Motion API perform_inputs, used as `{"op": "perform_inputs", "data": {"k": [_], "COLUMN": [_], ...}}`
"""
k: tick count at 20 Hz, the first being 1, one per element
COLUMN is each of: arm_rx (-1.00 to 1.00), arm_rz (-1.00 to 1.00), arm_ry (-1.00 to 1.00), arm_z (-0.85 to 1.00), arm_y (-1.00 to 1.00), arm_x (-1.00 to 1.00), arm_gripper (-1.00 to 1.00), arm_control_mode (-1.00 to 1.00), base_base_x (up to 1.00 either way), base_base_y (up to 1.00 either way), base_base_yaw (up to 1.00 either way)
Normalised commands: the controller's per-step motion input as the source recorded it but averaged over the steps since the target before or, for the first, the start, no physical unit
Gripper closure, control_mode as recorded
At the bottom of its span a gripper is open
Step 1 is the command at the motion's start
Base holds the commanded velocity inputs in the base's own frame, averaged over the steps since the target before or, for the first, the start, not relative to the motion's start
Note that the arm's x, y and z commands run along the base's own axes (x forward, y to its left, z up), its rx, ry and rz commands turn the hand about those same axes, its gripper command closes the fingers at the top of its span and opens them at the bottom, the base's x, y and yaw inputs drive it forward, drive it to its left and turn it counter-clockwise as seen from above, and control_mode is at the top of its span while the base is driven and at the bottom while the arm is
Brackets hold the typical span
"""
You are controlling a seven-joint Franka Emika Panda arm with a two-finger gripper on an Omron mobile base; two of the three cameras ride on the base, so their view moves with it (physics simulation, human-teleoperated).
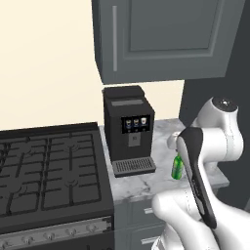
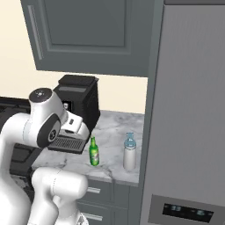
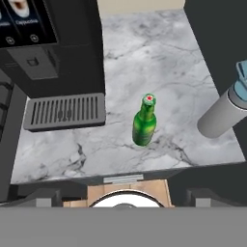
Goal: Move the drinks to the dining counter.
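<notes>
Marble worktop [image 3: 159,53] runs between the black stove [image 1: 49,171] and a tall grey fridge wall [image 2: 193,110], under dark cabinets [image 1: 161,34]. On it, the green bottle [image 3: 145,123] stands upright near the front edge, just beside the coffee machine's drip tray [image 3: 65,112] but apart from it. A pale bluish drink with a blue top [image 2: 129,153] stands near the fridge side, close to the front rim. Bare marble lies behind both. Overhead, the jaws are spread wide and hold nothing.
</notes>
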Motion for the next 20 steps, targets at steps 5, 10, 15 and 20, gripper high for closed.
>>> {"op": "perform_inputs", "data": {"k": [5,10,15,20], "arm_rx": [0.00,0.00,0.00,0.00], "arm_rz": [0.00,0.00,0.00,0.00], "arm_ry": [0.02,0.02,0.00,0.00], "arm_z": [-0.13,-0.12,0.00,0.00], "arm_y": [-0.31,-0.27,0.00,0.00], "arm_x": [0.00,0.11,0.21,0.20], "arm_gripper": [-1.00,-1.00,-1.00,-1.00], "arm_control_mode": [-1.00,-1.00,-1.00,-1.00], "base_base_x": [0.00,0.00,0.00,0.00], "base_base_y": [0.00,0.00,0.00,0.00], "base_base_yaw": [0.00,0.00,0.00,0.00]}}
